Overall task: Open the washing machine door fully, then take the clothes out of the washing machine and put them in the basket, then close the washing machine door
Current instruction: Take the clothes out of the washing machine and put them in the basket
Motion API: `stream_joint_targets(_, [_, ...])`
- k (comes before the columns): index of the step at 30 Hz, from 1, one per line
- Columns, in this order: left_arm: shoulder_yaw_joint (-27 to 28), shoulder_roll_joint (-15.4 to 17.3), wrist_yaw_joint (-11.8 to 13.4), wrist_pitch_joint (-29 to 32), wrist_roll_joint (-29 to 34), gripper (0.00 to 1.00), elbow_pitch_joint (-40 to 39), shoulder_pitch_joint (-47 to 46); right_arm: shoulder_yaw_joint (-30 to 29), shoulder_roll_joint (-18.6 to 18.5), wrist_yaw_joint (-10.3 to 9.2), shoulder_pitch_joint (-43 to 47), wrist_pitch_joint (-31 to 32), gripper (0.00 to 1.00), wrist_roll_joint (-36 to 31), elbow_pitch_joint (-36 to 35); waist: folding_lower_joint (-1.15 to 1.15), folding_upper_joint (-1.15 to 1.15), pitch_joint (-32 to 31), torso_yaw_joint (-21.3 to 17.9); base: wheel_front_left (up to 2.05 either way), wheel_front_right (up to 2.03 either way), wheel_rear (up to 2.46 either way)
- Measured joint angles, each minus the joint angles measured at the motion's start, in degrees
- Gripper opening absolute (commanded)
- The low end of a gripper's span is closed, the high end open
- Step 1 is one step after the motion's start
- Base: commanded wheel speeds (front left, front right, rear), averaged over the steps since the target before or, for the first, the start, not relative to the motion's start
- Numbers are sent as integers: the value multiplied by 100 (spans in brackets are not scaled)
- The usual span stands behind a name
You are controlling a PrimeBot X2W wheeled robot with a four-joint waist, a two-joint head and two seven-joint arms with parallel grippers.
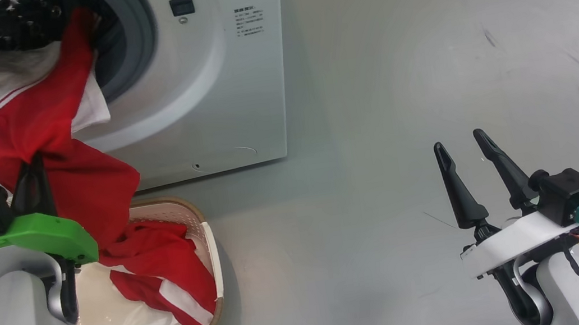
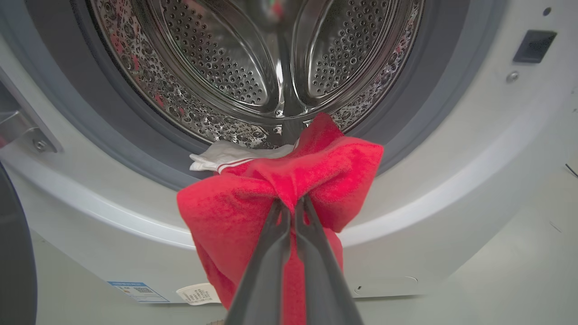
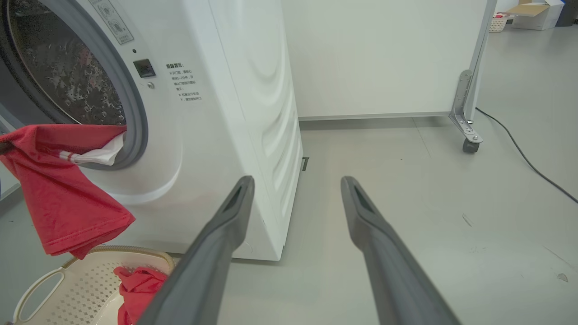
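Note:
The white washing machine stands at the upper left with its steel drum showing. The red clothes, with white panels, hang out over the grey seal and down the machine's front. My left gripper is shut on a bunch of this red fabric just outside the opening. More red and white fabric lies in the cream basket on the floor below. A dark curved edge, apparently the washing machine door, sits at the far left. My right gripper stands open over bare floor, holding nothing.
Grey floor spreads to the right of the machine. A dark cable runs across it at the far right. A white partition on a caster wheel stands behind. The basket's loop handle faces my right gripper.

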Motion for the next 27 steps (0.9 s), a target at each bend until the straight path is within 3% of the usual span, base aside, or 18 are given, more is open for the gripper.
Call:
stream_joint_targets(6, [-59,-46,-3,2,126,0,-617,272,-55,-36,-1,137,0,100,0,-18,0,0,-216,249,0,0,0])
stream_joint_targets(10, [87,-74,-3,2,258,0,-1829,299,-111,-53,-2,215,0,100,0,-64,0,0,-373,497,0,0,0])
stream_joint_targets(16, [305,-132,15,0,316,0,-2596,487,-114,-53,-3,266,-1,100,0,-126,0,0,-484,708,0,0,0])
stream_joint_targets(27, [221,-191,40,1,453,0,-2705,1564,7,-47,-2,293,0,100,0,-194,0,0,-532,817,0,0,0])
